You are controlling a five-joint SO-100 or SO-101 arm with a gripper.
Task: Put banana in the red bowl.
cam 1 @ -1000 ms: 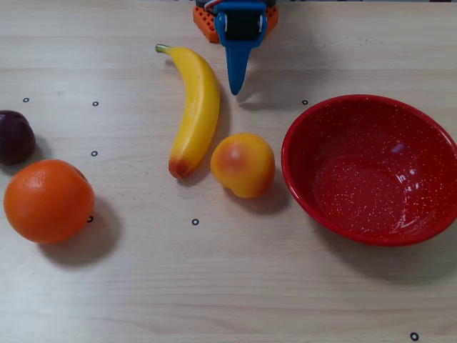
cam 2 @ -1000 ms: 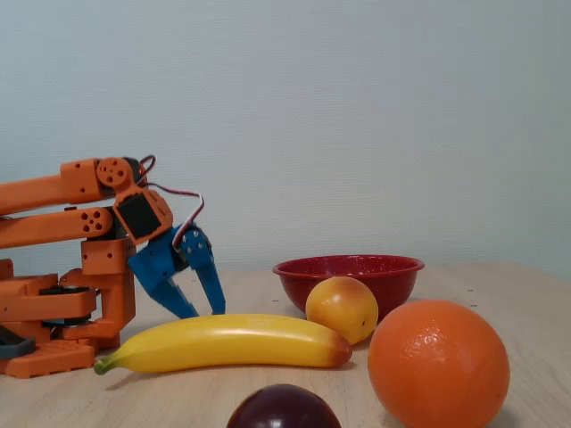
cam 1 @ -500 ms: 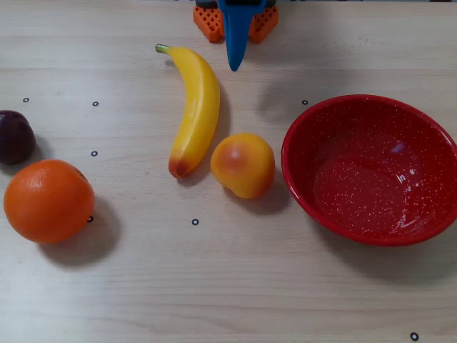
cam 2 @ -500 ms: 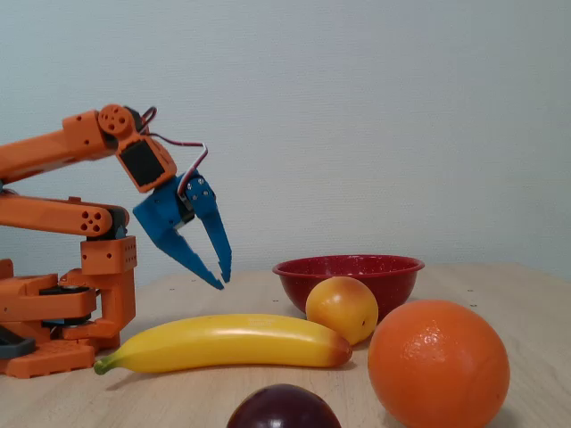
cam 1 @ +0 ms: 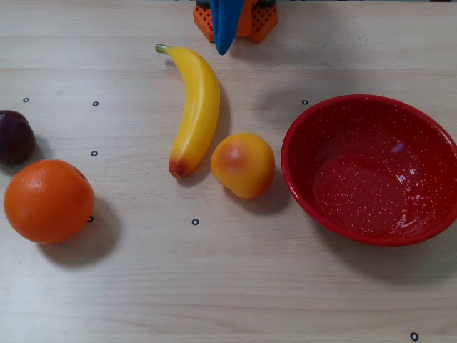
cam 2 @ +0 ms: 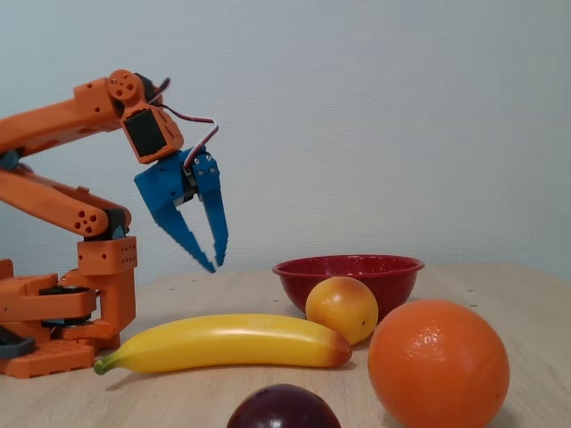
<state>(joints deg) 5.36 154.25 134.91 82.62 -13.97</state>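
The banana [cam 1: 194, 111] [cam 2: 227, 341] lies flat on the wooden table, green stem towards the arm and its orange-red end beside a peach-like fruit. The red bowl [cam 1: 335, 121] [cam 2: 348, 267] stands to the right of it in the overhead view and holds nothing. My blue gripper [cam 1: 223, 50] [cam 2: 216, 266] hangs in the air above the table, just past the banana's stem end. It points down, its fingertips are almost touching, and nothing is between them.
A yellow-orange peach-like fruit [cam 1: 243, 164] [cam 2: 342, 308] sits between the banana and the bowl. A large orange [cam 1: 48, 200] and a dark plum [cam 1: 14, 136] lie at the left of the overhead view. The arm's orange base [cam 2: 53, 312] stands at the table's far edge.
The arm has lifted the gripper from near the table to well above it and drawn it back towards the base. The jaws have come closer together. The fruits and the bowl stayed put.
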